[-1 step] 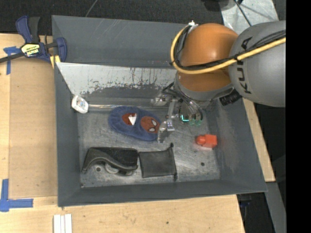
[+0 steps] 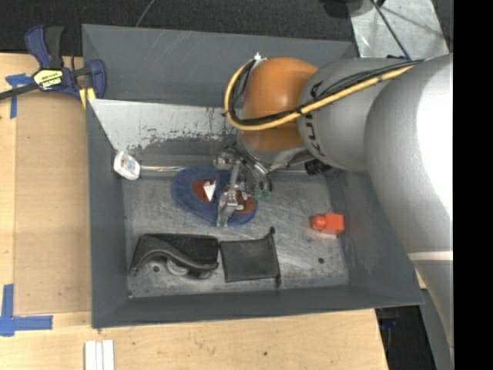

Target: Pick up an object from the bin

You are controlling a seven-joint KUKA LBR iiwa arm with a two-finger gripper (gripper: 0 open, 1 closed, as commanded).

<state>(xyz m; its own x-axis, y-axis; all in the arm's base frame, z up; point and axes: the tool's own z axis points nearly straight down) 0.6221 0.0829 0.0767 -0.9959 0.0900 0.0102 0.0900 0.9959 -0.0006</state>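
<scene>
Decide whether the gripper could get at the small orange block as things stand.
Probably yes. The orange block lies alone on bare bin floor, nothing on or against it. The gripper hangs over the blue flat thing mid-bin, left of the block.

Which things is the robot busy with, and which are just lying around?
Busy with:
gripper
blue floppy thing with red and white bits, under the gripper, in the middle

Just lying about:
orange block, right
black flat pouch, front
black curved thing, front left
small white thing, back left
</scene>
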